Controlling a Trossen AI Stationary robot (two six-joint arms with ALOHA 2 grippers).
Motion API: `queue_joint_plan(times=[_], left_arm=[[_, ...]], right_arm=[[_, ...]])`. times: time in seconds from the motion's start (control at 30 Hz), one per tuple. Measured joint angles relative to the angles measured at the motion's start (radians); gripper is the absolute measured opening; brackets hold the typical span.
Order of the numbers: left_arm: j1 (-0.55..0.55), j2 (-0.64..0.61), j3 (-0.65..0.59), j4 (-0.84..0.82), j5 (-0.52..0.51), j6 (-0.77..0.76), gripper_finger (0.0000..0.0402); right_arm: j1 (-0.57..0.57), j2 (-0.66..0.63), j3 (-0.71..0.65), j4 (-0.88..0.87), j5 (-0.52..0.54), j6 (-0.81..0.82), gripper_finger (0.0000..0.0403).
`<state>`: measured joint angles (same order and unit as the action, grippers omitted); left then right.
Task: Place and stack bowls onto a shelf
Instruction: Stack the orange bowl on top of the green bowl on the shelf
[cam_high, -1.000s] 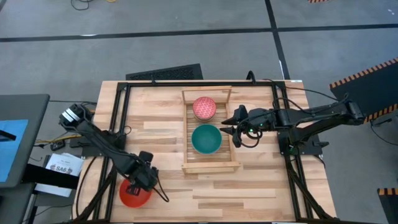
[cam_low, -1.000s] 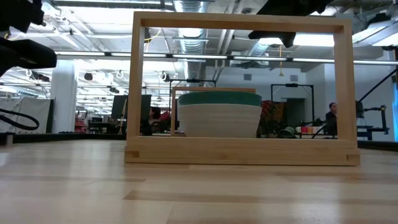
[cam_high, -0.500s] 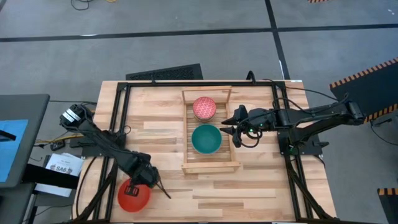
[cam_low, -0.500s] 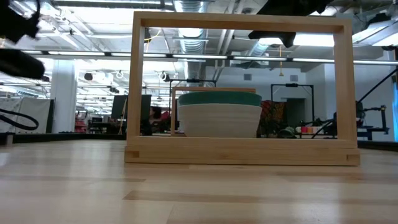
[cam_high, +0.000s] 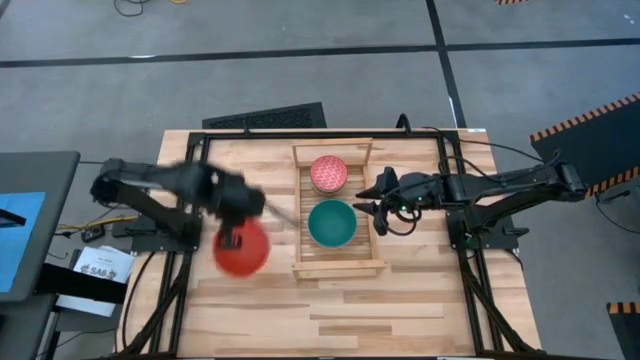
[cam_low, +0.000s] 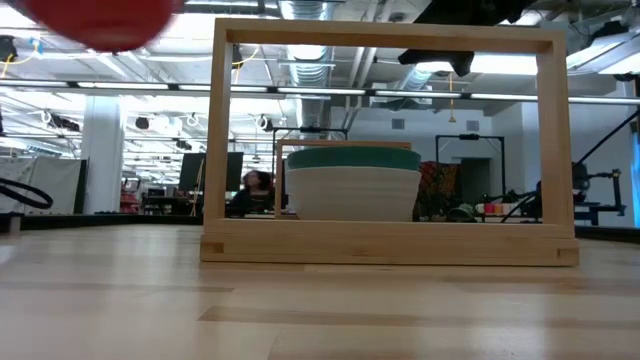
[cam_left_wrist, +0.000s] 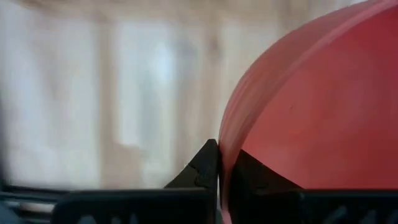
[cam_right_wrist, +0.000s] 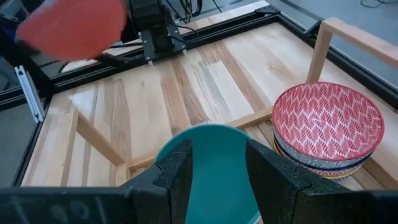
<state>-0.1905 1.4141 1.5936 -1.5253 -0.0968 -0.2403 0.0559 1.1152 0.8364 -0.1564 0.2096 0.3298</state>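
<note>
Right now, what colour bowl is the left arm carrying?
Red bowl, plain, clearest in the high view.

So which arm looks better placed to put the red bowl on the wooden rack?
The left. Its pincer already grips the round red bowl by the rim, lifted beside the light-wood slatted rack. The right pincer hangs empty over the rack's other side.

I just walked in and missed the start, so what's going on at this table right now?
The robot is putting bowls on a wooden shelf. The left gripper is clamped on the rim of a red bowl, held up in the air to the left of the shelf. Two stacks already sit on the shelf: a teal bowl on a white bowl, and a pink patterned bowl topping the other. The right gripper waits, open, beside the shelf's right edge near the teal bowl.
</note>
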Motion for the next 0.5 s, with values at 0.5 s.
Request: queue_joint_plan(times=[0.5], left_arm=[[0.373, 0.202, 0.130, 0.386, 0.042, -0.074, 0.0000]], right_arm=[[-0.019, -0.192, 0.071, 0.030, 0.003, -0.122, 0.0164]])
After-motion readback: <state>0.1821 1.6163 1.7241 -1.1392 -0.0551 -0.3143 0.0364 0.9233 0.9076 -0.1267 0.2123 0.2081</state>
